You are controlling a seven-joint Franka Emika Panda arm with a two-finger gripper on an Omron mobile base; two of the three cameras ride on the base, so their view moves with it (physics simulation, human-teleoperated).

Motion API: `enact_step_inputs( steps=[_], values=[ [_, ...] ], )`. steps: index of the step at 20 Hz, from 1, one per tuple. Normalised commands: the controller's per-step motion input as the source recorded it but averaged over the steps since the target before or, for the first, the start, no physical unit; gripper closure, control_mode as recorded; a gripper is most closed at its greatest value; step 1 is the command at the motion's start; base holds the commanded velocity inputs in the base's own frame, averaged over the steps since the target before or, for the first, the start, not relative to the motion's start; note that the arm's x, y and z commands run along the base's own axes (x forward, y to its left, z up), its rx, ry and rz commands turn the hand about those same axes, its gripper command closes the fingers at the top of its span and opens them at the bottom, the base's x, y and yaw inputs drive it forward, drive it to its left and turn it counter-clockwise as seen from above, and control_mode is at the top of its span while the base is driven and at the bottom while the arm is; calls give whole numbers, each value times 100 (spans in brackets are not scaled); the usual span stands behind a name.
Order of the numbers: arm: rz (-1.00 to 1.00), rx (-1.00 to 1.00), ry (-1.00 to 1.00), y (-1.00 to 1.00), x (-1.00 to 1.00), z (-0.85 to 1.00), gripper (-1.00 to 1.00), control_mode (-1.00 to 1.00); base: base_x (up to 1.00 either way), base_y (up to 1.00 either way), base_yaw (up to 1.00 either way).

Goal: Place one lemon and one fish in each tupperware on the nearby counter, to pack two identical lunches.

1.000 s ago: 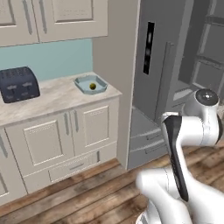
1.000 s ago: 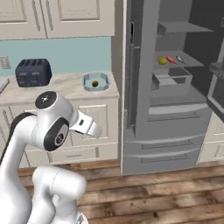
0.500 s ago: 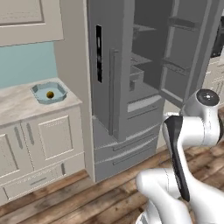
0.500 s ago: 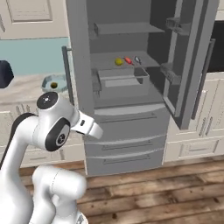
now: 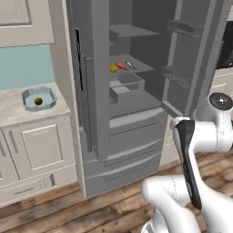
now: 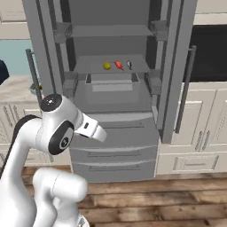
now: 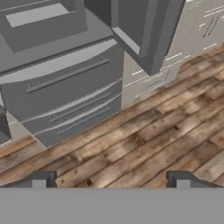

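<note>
Left base view: the open fridge [image 5: 136,104] carries a yellow lemon [image 5: 113,68] and a red-orange fish [image 5: 121,66] side by side on a shelf. A pale blue tupperware [image 5: 27,102] sits on the counter [image 5: 11,113], well apart, with one lemon inside.

Right base view: lemon [image 6: 107,65] left of fish [image 6: 119,65].

Hand view: gripper [image 7: 110,179] jaws spread wide, empty, above wooden floor [image 7: 153,144].

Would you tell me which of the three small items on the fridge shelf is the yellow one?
The lemon, leftmost in the row on the fridge shelf; the red-orange fish lies in the middle and a grey item on the right.
</note>
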Motion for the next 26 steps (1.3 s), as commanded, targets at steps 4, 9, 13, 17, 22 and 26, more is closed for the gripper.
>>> enact_step_inputs(
  steps=[4,9,13,17,22,26],
  values=[
    [0,0,0,0,0,0,-100,100,31,-40,40],
    [0,0,0,0,0,0,-100,100,36,-70,31],
    [0,0,0,0,0,0,-100,100,75,-16,28],
    [0,0,0,0,0,0,-100,100,100,0,24],
    [0,0,0,0,0,0,-100,100,100,-10,22],
    [0,0,0,0,0,0,-100,100,90,-22,23]
  ],
)
